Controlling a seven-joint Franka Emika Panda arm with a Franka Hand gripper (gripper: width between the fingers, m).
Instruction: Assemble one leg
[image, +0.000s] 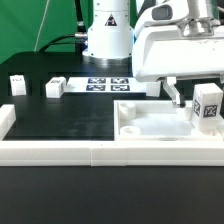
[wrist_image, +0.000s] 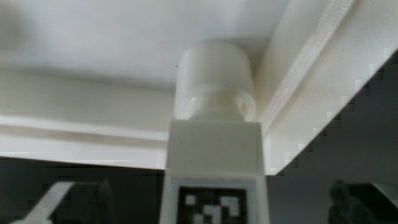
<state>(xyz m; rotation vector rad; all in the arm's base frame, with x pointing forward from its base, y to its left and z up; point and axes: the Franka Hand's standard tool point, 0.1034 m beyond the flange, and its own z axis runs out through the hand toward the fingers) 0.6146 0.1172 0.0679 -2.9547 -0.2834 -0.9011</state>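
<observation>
Exterior view
front rail (image: 100, 152): white, nearest the camera, runs across the table, with black tabletop in front of it.
black mat (image: 60, 118): just behind the rail, covers the left and centre.
white panel (image: 150, 128): lies flat at near right, just behind the rail, with a recess at its near-left corner.
leg (image: 208, 105): upright at the far right over the panel's right part, tag facing the camera. Cannot tell whether its lower end touches the panel.
gripper (image: 201, 97): above the panel, straddling the leg.
dark finger (image: 178, 94): left of the leg, with a gap showing between them. The other finger is not visible.
two small white blocks (image: 17, 85): far left on the mat, the second at (image: 54, 88), apart from each other.
marker board (image: 108, 84): flat at far centre, in front of the arm base (image: 108, 35).

Wrist view
leg (wrist_image: 217, 120): centred, tagged end closest to the lens, rounded end toward the panel (wrist_image: 107, 50).
gripper (wrist_image: 214, 205): blurred fingers either side of the leg, with dark mat visible in both gaps.
jaws: spread apart, not clamping the leg.
</observation>
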